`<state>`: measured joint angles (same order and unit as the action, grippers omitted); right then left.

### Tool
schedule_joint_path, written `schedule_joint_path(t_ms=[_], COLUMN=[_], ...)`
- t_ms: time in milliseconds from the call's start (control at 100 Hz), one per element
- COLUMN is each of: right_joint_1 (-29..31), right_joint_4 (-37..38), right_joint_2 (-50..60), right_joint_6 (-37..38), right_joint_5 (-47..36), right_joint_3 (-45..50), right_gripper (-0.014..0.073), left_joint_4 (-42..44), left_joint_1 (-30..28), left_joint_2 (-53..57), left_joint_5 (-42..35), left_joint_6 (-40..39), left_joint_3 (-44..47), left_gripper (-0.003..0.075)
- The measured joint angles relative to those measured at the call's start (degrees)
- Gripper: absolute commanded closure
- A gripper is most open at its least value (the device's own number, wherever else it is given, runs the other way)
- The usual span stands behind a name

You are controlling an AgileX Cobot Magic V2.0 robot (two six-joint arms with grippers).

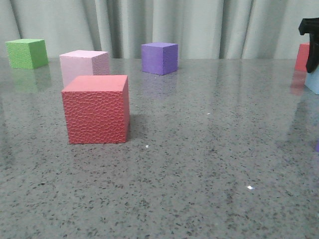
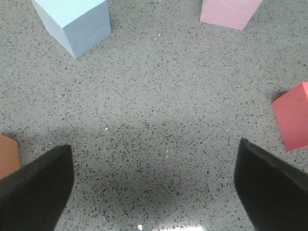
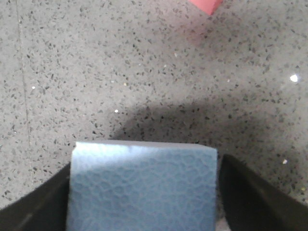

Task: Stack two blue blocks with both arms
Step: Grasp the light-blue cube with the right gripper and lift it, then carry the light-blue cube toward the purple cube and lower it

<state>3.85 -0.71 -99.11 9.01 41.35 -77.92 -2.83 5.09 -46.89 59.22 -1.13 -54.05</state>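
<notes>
Right gripper (image 3: 144, 192): your right wrist view has a blue block (image 3: 142, 185) sitting between the two black fingers (image 3: 36, 204), one at each side face; whether they press on it or only flank it, you cannot tell. In the front view this gripper (image 1: 311, 37) shows only as a black shape at the far right edge, with a sliver of the pale blue block (image 1: 314, 82) below it, on the table or just above it, you cannot tell which.

Left gripper (image 2: 154, 185): fingers (image 2: 36, 190) spread wide apart over bare speckled table (image 2: 163, 96), nothing between them.

Second blue block (image 2: 74, 21): on the table ahead of the left gripper, well apart from it.

Other items, left wrist view: pink cube (image 2: 231, 12), red cube (image 2: 293, 118), and an orange block (image 2: 7, 156) at the frame edge.

Other items, front view: red cube (image 1: 95, 109) near left; pink cube (image 1: 84, 64) just behind it; green cube (image 1: 27, 53) far left; purple cube (image 1: 159, 58) far centre; a second red block (image 1: 302, 57) far right.
</notes>
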Motion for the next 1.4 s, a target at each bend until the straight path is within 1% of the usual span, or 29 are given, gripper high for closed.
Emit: schedule_joint_path(t_ms=[90, 160, 350, 490, 590, 730, 820, 1070, 1400], right_joint_1=[0.0, 0.0, 0.0, -0.5, -1.69, -5.59, -8.73, -18.24, -26.02], right_joint_4=[0.0, 0.0, 0.0, 0.0, 0.13, -0.07, -0.86, -3.23, -3.56], right_joint_2=[0.0, 0.0, 0.0, 0.0, 0.0, 0.0, 0.0, -0.31, -6.14], right_joint_6=[0.0, 0.0, 0.0, 0.0, 0.0, 0.0, 0.0, 0.11, 6.39], right_joint_5=[0.0, 0.1, 1.9, 6.65, 10.44, 14.02, 14.71, 14.36, 14.02], right_joint_3=[0.0, -0.04, -0.82, -4.2, -8.26, -13.61, -16.1, -17.85, -21.36], right_gripper=[0.024, 0.0278, 0.0277, 0.0277, 0.0277, 0.0277, 0.0274, 0.0273, 0.0273], left_joint_4=[0.0, 0.0, 0.0, 0.0, 0.0, 0.0, 0.0, 0.0, 0.0], left_joint_1=[0.0, 0.0, 0.0, 0.0, 0.0, 0.0, 0.0, 0.0, 0.0], left_joint_2=[0.0, 0.0, 0.0, 0.0, 0.0, 0.0, 0.0, 0.0, 0.0], left_joint_5=[0.0, 0.0, 0.0, 0.0, 0.0, 0.0, 0.0, 0.0, 0.0], left_joint_6=[0.0, 0.0, 0.0, 0.0, 0.0, 0.0, 0.0, 0.0, 0.0], left_joint_3=[0.0, 0.0, 0.0, 0.0, 0.0, 0.0, 0.0, 0.0, 0.0], left_gripper=[0.008, 0.008, 0.008, 0.008, 0.008, 0.008, 0.008, 0.008, 0.008])
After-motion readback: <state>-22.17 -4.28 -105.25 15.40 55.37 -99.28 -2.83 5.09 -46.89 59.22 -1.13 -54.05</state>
